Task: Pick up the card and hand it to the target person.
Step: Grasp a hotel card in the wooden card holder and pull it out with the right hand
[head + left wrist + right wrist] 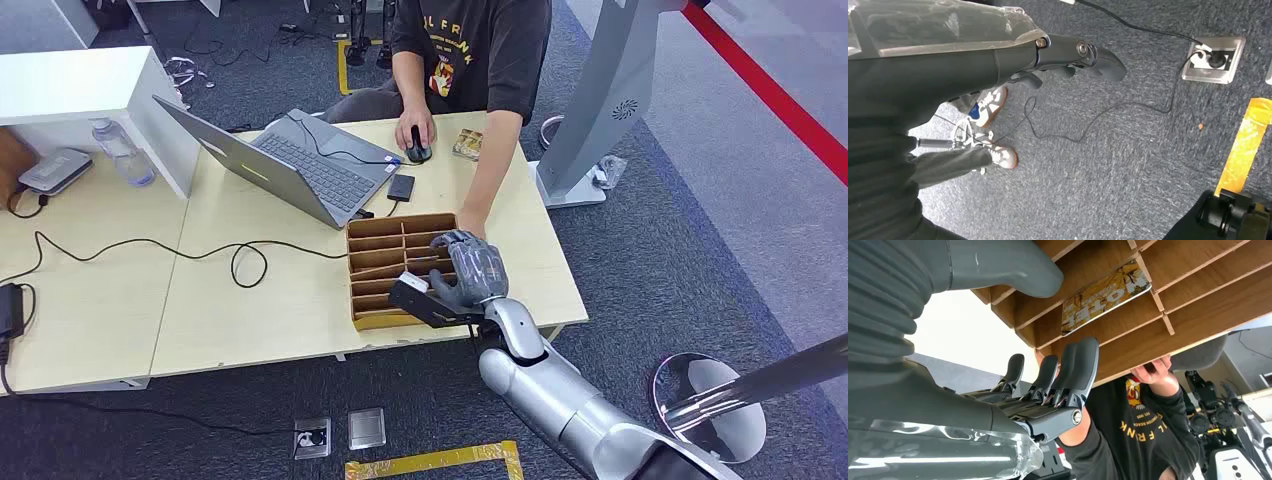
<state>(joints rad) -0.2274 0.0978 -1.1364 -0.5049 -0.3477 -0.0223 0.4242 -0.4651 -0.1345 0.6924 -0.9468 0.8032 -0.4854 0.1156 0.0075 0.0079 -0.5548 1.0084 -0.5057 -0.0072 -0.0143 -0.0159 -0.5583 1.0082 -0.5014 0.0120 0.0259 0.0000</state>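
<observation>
**Op A:** Table [250, 310] first: pale top, the person [470, 50] seated at the far side, one arm stretched down to the wooden divider tray [372, 243]. My right hand [470, 275] hovers over the tray's near right corner, fingers apart, holding nothing. Left hand [1073, 55] hangs by the floor, fingers loosely extended, nothing in it.

**Op B:** Where's the card?

**Op A:** From the right wrist view, the card [1105, 297] stands on edge in one slot, printed face showing, tucked between two slats. I can't make it out from the head view; my hand covers that part.

**Op B:** How will it handle?

**Op A:** My guess: light, thin, stiff enough but glossy, so it could slip. Standing on edge in the slot, it has an upper edge free to pinch. I'd pinch that edge between thumb and finger.

**Op B:** Room?

**Op A:** Tight. Slats close on both sides, the person's forearm just beside the tray's far right corner. Open table lies right of the tray; the table edge is near.
</observation>
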